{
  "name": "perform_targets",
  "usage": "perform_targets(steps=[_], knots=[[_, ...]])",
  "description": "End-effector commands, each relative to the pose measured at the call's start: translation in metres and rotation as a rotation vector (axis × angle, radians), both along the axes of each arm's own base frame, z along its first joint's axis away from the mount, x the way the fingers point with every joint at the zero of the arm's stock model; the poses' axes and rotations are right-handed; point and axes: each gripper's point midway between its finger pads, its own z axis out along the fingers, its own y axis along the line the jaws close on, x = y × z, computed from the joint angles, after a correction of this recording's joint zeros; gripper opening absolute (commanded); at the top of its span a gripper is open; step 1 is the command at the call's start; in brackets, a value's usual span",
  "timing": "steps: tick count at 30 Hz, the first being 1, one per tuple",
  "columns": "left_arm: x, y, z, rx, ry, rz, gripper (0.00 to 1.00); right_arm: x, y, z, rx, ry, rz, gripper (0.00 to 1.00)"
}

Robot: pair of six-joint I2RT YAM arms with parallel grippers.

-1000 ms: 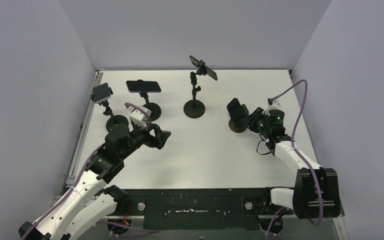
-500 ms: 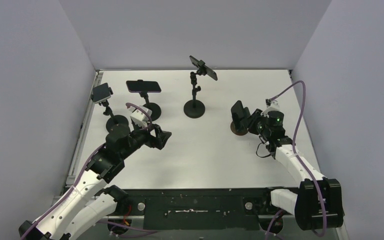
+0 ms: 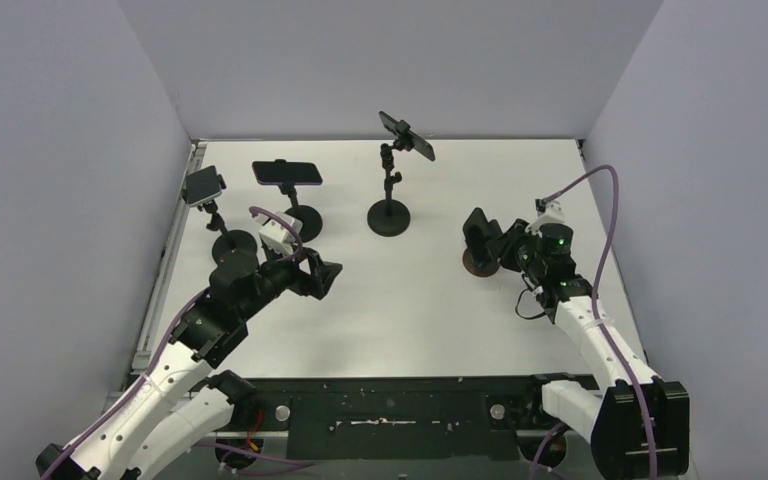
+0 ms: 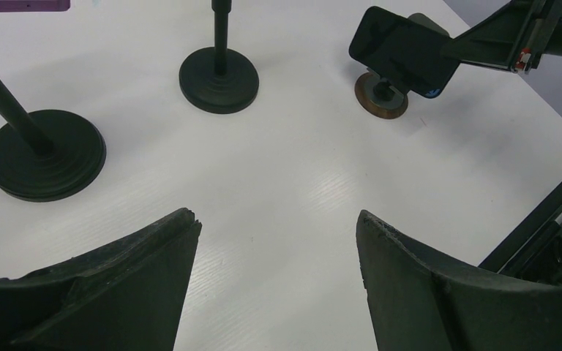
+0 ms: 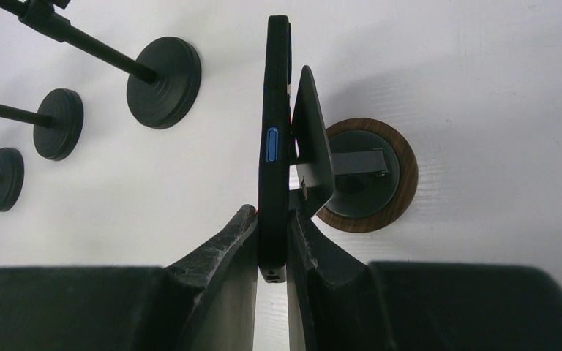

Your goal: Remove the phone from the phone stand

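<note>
A black phone (image 5: 274, 139) with a blue side button stands edge-on against the tilted plate of a phone stand (image 5: 313, 157), which has a round wooden base (image 5: 402, 191). My right gripper (image 5: 272, 213) is shut on the phone's lower end, one finger on each face. From above, the phone (image 3: 477, 232) and the stand's base (image 3: 472, 264) sit right of the table's centre, with the right gripper (image 3: 500, 247) reaching in from the right. My left gripper (image 3: 325, 277) hovers open with nothing in it at centre left. In the left wrist view its jaws (image 4: 278, 219) stand wide over bare table.
Three black stands with round bases each hold a phone. One is at back centre (image 3: 390, 215), one at back left (image 3: 303, 222) and one at far left (image 3: 233, 243). Grey walls close in the left, right and back. A rail (image 3: 165, 270) runs along the left edge.
The right gripper's jaws closed onto the phone. The right arm's elbow swung down and to the right. The left arm has not moved.
</note>
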Motion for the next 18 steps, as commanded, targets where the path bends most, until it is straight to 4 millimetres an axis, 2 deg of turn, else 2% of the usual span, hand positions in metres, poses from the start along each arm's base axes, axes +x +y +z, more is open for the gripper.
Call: perform_targets(steps=[1, 13, 18], knots=[[0.000, 0.000, 0.018, -0.017, -0.054, 0.002, 0.76, 0.018, 0.002, 0.070, 0.043, -0.198, -0.010, 0.00], [0.001, 0.005, 0.021, -0.021, -0.065, 0.024, 0.76, 0.011, 0.004, 0.108, 0.071, -0.270, -0.007, 0.00], [0.001, 0.006, 0.021, -0.020, -0.065, 0.035, 0.76, -0.003, 0.012, 0.126, 0.118, -0.289, 0.022, 0.00]])
